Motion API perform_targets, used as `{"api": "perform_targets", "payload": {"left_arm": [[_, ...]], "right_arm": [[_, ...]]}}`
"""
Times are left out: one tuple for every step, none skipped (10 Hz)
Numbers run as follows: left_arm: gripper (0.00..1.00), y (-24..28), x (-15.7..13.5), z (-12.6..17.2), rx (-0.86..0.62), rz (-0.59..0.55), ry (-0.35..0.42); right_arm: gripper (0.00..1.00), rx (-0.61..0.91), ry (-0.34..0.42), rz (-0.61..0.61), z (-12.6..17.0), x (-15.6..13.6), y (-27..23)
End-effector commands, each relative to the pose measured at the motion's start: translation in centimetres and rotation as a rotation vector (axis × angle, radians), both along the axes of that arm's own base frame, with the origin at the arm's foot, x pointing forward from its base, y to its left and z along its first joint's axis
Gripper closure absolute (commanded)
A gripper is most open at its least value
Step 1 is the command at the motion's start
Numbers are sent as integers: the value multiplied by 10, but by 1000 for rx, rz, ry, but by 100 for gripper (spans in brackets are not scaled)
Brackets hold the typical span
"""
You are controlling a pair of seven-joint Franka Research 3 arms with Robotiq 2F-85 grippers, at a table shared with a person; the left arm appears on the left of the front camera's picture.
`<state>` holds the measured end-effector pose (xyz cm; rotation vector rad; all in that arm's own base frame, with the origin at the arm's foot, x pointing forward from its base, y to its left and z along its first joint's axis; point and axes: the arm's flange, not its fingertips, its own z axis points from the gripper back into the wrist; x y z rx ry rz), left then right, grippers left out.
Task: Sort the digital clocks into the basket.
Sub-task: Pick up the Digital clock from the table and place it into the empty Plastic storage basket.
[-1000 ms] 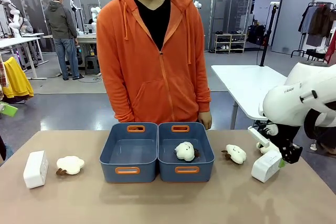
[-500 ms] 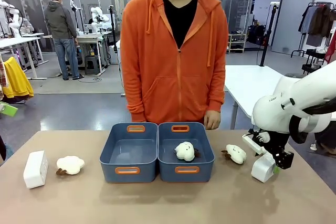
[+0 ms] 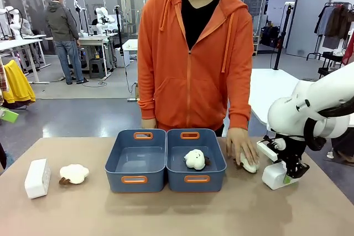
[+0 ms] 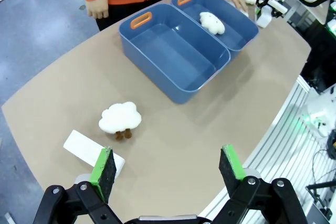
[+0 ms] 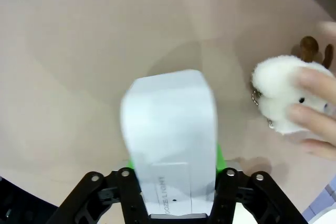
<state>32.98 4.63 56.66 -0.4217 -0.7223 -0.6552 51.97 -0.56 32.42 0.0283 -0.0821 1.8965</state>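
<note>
Right gripper point(image 3: 283, 177): clamped on a digital clock point(image 3: 274, 174), right of both baskets. Left gripper point(image 4: 167, 165): wide, holding nothing. Second clock point(image 3: 37, 178): far left. Hazard we foresee: the person's hand point(image 3: 241, 146) on the plush toy point(image 3: 250, 166) blocks the carry path.

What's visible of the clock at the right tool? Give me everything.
The digital clock is a white, smooth plastic block with rounded corners and a plain face. There is faint print on the end nearest the wrist, too small to read. The right tool is shut on it, green pads against two opposite sides. It sits low at the table's right end; whether it rests on the surface is unclear. The plush beside it lies apart.
</note>
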Motion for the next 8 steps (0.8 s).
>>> {"api": "perform_targets", "payload": {"left_arm": [[0, 2, 1, 1, 3, -25, -2], [0, 2, 1, 1, 3, -25, -2], [0, 2, 1, 1, 3, -25, -2], [0, 2, 1, 1, 3, -25, -2], [0, 2, 1, 1, 3, -25, -2], [0, 2, 1, 1, 3, -25, -2], [0, 2, 1, 1, 3, -25, -2], [0, 2, 1, 1, 3, -25, -2]], "right_arm": [[84, 134, 16, -56, 28, -10, -22], [95, 210, 21, -108, 43, -16, -42], [100, 257, 20, -136, 69, -40, -73], [100, 371, -1, -200, 102, -76, -122], [100, 502, -40, -283, 125, -121, -176], [100, 557, -102, -336, 129, -154, -198], [100, 611, -165, -362, 132, -172, -207], [100, 643, -193, -373, 134, -178, -211]]}}
